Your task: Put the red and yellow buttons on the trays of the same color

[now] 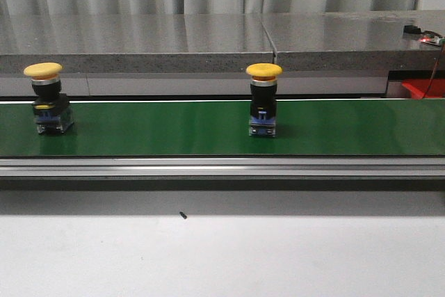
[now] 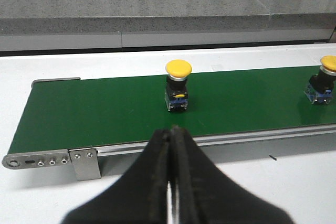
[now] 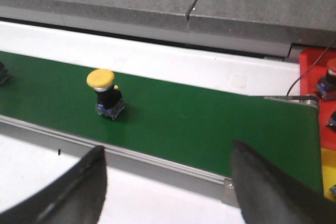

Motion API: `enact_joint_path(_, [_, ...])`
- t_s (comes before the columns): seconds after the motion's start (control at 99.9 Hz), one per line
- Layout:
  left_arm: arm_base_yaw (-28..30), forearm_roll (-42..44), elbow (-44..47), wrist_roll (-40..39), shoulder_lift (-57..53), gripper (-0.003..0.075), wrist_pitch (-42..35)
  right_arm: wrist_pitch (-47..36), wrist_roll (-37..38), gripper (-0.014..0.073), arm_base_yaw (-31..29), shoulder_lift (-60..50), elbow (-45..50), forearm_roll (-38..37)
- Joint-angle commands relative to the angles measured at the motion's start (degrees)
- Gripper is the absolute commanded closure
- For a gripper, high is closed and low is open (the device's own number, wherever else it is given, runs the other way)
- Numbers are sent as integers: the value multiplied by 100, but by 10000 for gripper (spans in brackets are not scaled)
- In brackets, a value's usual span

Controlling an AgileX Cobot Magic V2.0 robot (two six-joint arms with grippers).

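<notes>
Belt: green conveyor (image 1: 174, 130) running left to right across the table, two yellow buttons standing upright on it.
Left button: yellow button at the left end (image 1: 47, 99), well apart from the other one. Same one sits mid-belt in the left wrist view (image 2: 177, 85).
Middle button: second yellow button (image 1: 263, 99) about halfway along the belt, also seen in the right wrist view (image 3: 105, 94).
Trays: red tray (image 1: 421, 88) just peeking in at the far right past the belt end. Right wrist view shows it again, with what looks like a red button (image 3: 331, 72) already inside, though mostly cut off, so not sure. Sliver of yellow at that same edge, probably the yellow tray, too little showing to swear by it.
Progress: early-ish by the look of it. Maybe a red one sorted, both yellows on the belt not yet picked.
Left gripper: left gripper (image 2: 171, 140) fully closed, fingers pressed together, nothing between them, hanging near side of the belt short of the button.
Right gripper: right gripper (image 3: 168, 182) spread wide, empty, touching nothing, near side of the belt with the middle button off to its left.
Next up: probably right arm for the middle yellow, being closest to the trays.
</notes>
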Motion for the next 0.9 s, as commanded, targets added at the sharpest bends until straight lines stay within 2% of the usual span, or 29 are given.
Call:
enact_joint_path(0.0, [-38, -31, -139, -42, 66, 741, -424, -147, -23, 6, -19, 291, -293, 162])
enact_joint_path(0.12, [-38, -31, -139, -42, 66, 741, -424, 192, -23, 32, -19, 848, -679, 260])
enact_joint_path(0.39, [-38, -31, -139, -42, 66, 741, -424, 593, -116, 32, 42, 2461, -1734, 260])
enact_joint_path(0.891, [-38, -31, -139, -42, 66, 741, -424, 426, -218, 32, 1135, 4868, -2947, -247])
